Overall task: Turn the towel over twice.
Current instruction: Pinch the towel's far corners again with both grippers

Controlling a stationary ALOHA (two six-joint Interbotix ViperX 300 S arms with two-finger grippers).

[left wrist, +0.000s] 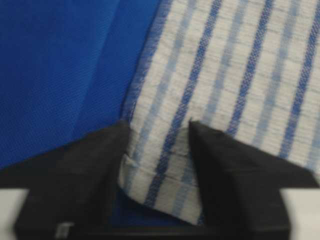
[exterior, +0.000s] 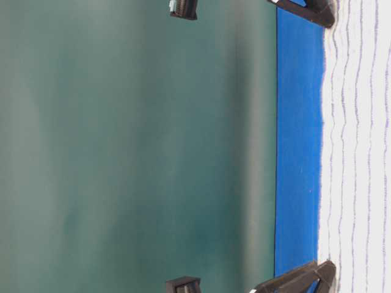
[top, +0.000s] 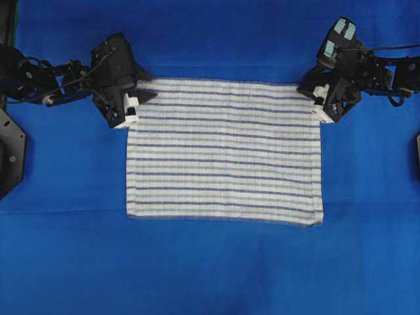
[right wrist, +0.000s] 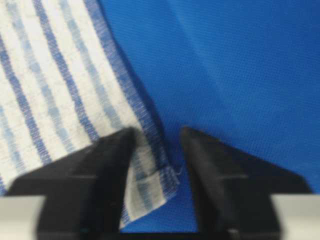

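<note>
White woven towel (top: 224, 151) with dark-blue and light-blue stripes, lying flat on a plain blue tablecloth (top: 210, 275). Left gripper (left wrist: 159, 131) straddles the towel's far left corner, jaws narrowed with cloth between them; right gripper (right wrist: 157, 137) straddles the far right corner likewise. Neither grip has closed.

- We see the right gripper (right wrist: 156, 145) low over the blue tablecloth (right wrist: 240, 65), its jaws apart.
- Between our fingers (right wrist: 107, 165) lies the striped towel (right wrist: 55, 90) by its hemmed corner, not yet pinched.
</note>
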